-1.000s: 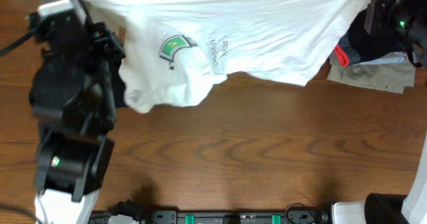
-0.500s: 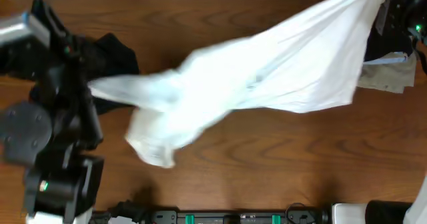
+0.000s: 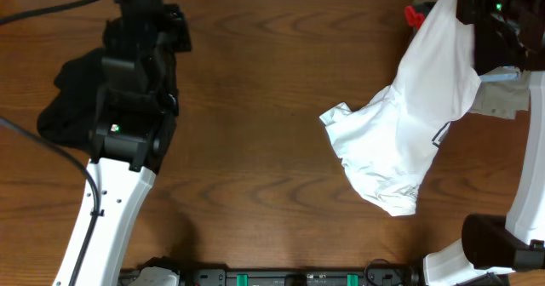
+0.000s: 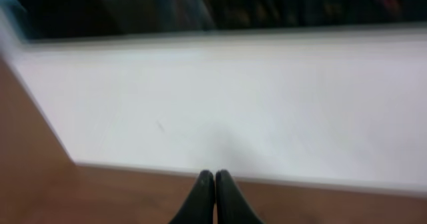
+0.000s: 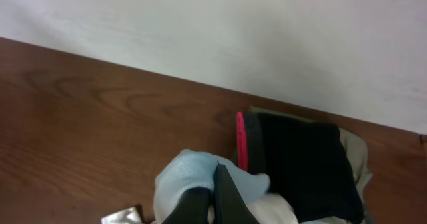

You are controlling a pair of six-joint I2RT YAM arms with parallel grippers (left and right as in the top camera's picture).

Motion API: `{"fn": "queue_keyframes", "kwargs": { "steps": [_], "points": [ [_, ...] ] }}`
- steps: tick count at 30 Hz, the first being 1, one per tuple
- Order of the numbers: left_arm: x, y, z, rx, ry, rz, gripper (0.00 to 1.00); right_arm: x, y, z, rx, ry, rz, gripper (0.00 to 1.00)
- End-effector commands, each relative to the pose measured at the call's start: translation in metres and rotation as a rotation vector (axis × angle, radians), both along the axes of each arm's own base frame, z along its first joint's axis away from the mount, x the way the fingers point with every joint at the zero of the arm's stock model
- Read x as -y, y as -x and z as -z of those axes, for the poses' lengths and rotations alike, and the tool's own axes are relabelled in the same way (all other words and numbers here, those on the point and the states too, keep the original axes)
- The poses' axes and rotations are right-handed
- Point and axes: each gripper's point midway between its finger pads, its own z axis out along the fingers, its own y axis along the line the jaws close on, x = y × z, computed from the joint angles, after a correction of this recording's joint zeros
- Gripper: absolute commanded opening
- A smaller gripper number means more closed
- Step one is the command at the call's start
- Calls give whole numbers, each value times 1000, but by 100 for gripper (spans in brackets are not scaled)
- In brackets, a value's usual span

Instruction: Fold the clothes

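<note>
The white T-shirt (image 3: 400, 141) hangs from my right gripper (image 3: 462, 3) at the far right. It drapes down to a crumpled heap on the table, and a bit of its dark print shows at the right edge. In the right wrist view the right gripper (image 5: 215, 176) is shut on a bunch of the T-shirt (image 5: 187, 177). The black garment (image 3: 72, 103) lies crumpled at the far left, partly under my left arm. Near the table's far edge, the left gripper (image 4: 215, 179) is shut with nothing between its fingertips.
A dark garment with red trim (image 5: 293, 164) lies on a khaki garment (image 3: 504, 99) at the far right corner, right behind the right gripper. The red trim (image 3: 414, 14) shows beside the hanging shirt. A white wall (image 4: 233, 97) runs along the table's far edge.
The T-shirt, earlier stretched between both grippers, has left the left gripper and swung right, hanging from the right gripper alone. The left arm has swung toward the far edge over the black garment.
</note>
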Motion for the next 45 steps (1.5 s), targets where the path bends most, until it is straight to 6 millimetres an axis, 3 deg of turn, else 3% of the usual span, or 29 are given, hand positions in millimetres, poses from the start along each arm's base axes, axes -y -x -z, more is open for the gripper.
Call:
{"fn": "queue_keyframes", "kwargs": {
  "steps": [1,5,8,13,16,22,25,32,36,45],
  "points": [
    [41,0,15,-68,63,230,6,0,0,-4,12,3,-16,1],
    [92,13,57,-240,118,514,7,0,0,-1,2,2,-15,1],
    [115,27,101,-412,107,612,16,0,0,-1,0,2,-15,1],
    [151,63,168,-664,-17,786,39,0,1,0,-6,1,-15,1],
    [182,83,197,-761,-75,915,53,0,1,0,-6,-1,-17,1],
    [225,109,247,-895,-165,1047,68,-1,3,3,-21,-2,-18,1],
    [247,126,274,-947,-239,1134,71,-1,4,5,-28,-2,-18,2],
    [288,151,315,-957,-385,1274,72,-1,4,5,-29,-2,-18,2],
    [295,146,334,-941,-482,1248,72,-1,4,5,-29,-2,-18,2],
    [307,156,365,-900,-652,1394,72,-1,4,5,-29,-3,-18,2]
  ]
}}
